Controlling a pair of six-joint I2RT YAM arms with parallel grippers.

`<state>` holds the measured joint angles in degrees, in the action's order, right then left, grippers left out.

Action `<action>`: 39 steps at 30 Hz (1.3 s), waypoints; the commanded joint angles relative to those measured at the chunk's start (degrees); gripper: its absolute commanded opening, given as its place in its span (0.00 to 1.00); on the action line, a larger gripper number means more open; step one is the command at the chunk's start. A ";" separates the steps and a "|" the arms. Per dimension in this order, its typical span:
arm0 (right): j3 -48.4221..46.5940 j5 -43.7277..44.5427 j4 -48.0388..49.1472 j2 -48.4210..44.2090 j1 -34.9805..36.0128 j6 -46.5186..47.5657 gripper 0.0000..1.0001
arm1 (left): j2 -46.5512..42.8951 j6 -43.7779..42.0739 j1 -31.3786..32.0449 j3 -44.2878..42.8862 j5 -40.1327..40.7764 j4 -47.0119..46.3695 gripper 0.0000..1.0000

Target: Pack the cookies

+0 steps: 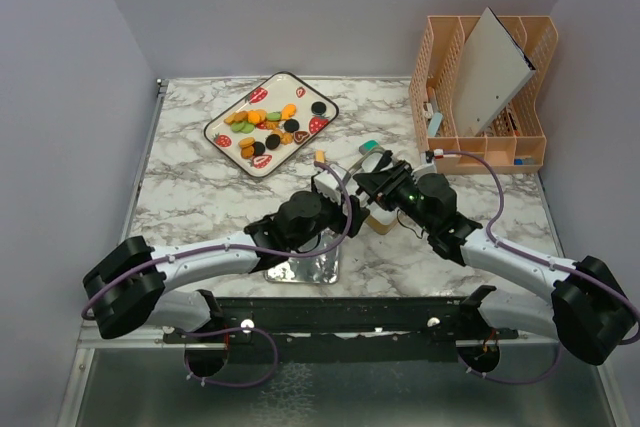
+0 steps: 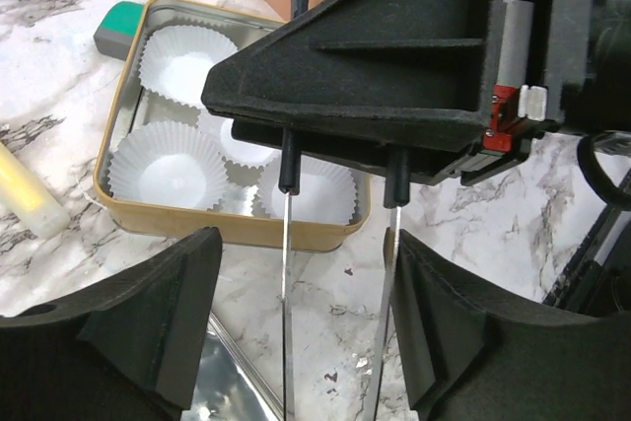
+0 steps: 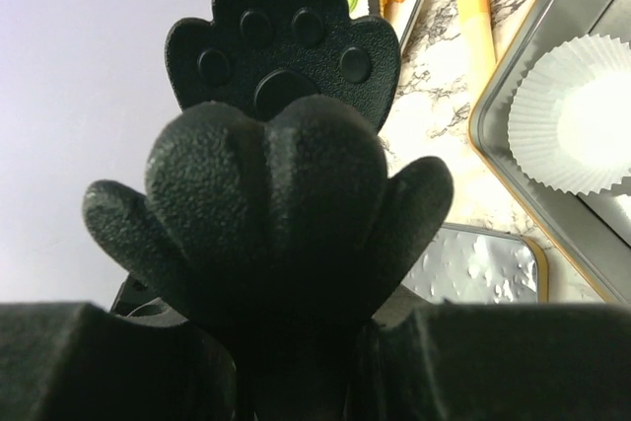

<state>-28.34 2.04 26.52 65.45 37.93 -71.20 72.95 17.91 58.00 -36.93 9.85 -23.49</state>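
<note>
**Figure: Containers on the marble counter, both arms meeting over the tin**

The largest container, a peach slatted organiser (image 1: 440, 57), stood at the far right corner of the counter (image 1: 200, 197). One grey-white board (image 1: 492, 72) leaned tilted in it, and the small items in its lower compartments were too small to identify. One oblong tray (image 1: 283, 85) printed with red strawberries lay at far centre-left. It held all the cookies (image 1: 262, 119), orange, black, green and tan discs crowded too closely to count. One gold tin (image 2: 237, 231) sat at mid-counter beneath the arms. Four white pleated paper cups (image 2: 168, 167) showed in it, each with no cookie inside, and the rest of the tin was hidden. Its shiny lid (image 1: 305, 269) lay flat near the front edge, apart from the tin.

The left claw (image 2: 301, 283) had its jaws spread wide in front of the tin. Two thin metal rods with black tips (image 2: 285, 273) ran between them, the left rod clear of its finger. The right claw (image 3: 278, 110) showed two paw-shaped fingers, one behind the other; its jaws were slightly parted, most likely around something it held.

One pale yellow stick (image 2: 30, 194) and one teal-and-grey block (image 2: 123, 29) lay just beside the tin.

The counter was white marble with grey veins, enclosed by plain lavender-grey walls on three sides.
</note>
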 commanded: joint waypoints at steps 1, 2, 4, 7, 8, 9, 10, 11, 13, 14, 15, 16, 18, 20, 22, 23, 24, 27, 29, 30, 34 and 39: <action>0.05 1.99 -1.67 -1.03 0.07 -1.07 0.08 | 2.11 3.25 1.11 -0.68 6.20 -2.88 0.75; -0.04 2.00 -1.81 -1.03 0.06 -1.00 0.07 | 2.30 3.53 1.29 -0.69 6.62 -3.22 0.75; -0.05 1.92 -1.91 -0.91 0.05 -1.17 0.07 | 2.74 3.77 1.49 -0.65 7.40 -3.62 0.75; -0.05 2.08 -2.21 -1.03 0.11 -1.44 0.06 | 3.19 4.79 1.58 -0.37 9.33 -4.05 0.74; -0.01 2.24 -2.40 -1.03 0.09 -1.54 0.06 | 3.43 5.23 1.59 -0.29 9.72 -4.29 0.74; 0.03 2.33 -2.44 -1.02 0.04 -1.77 0.05 | 3.84 5.80 1.59 -0.27 10.01 -4.55 0.74; 0.04 2.35 -2.44 -0.96 0.07 -1.76 0.06 | 4.22 6.28 1.67 -0.24 10.17 -4.88 0.74; -0.03 2.37 -2.43 -0.90 0.04 -1.86 0.06 | 4.55 6.63 1.72 -0.11 10.31 -5.33 0.73; 0.06 2.31 -2.52 -0.68 0.06 -2.11 0.06 | 5.30 7.01 1.93 0.03 10.66 -6.12 0.72; 0.04 2.20 -2.41 -0.60 0.07 -2.26 0.06 | 5.55 7.12 1.94 0.05 10.71 -6.33 0.72; 0.15 2.11 -2.36 -0.48 0.05 -2.27 0.06 | 5.93 7.20 1.94 0.03 10.70 -6.59 0.71; 0.13 2.02 -2.33 -0.50 0.07 -2.35 0.06 | 6.13 7.29 1.94 0.10 10.79 -6.82 0.70; 0.12 1.76 -2.19 -0.33 0.07 -2.29 0.06 | 6.40 7.31 1.94 0.27 10.68 -7.28 0.66; 0.17 1.57 -2.12 -0.39 0.10 -2.39 0.06 | 6.69 7.31 1.94 0.50 10.28 -8.01 0.60; 0.36 1.56 -2.17 -0.55 0.04 -2.58 0.07 | 6.86 7.23 1.94 0.84 9.80 -8.75 0.52; 0.43 1.64 -2.18 -0.70 0.06 -2.62 0.07 | 6.86 7.23 1.94 1.07 9.62 -9.11 0.48; 0.54 1.65 -2.13 -0.90 0.10 -2.71 0.07 | 6.88 7.12 1.94 1.37 9.44 -9.43 0.47; 0.74 1.29 -1.92 -1.33 0.11 -3.04 0.08 | 6.61 6.22 1.94 2.30 8.11 -10.97 0.46; 0.64 0.63 -1.75 -1.50 0.05 -3.08 0.08 | 6.50 5.49 1.94 2.75 7.18 -11.43 0.49; 0.51 0.27 -1.74 -1.53 -0.04 -3.22 0.08 | 6.33 5.14 1.94 2.97 6.72 -11.63 0.49; 0.47 -0.39 -1.72 -1.95 -0.14 -3.59 0.08 | 5.66 5.03 1.94 4.01 6.19 -12.49 0.46; 0.63 0.79 -3.48 -2.98 -0.23 -3.60 0.20 | 3.66 4.86 1.87 4.86 7.09 -12.46 0.36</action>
<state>-28.01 3.27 22.92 64.97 37.78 -71.88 78.65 23.38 60.75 -33.74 14.79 -35.11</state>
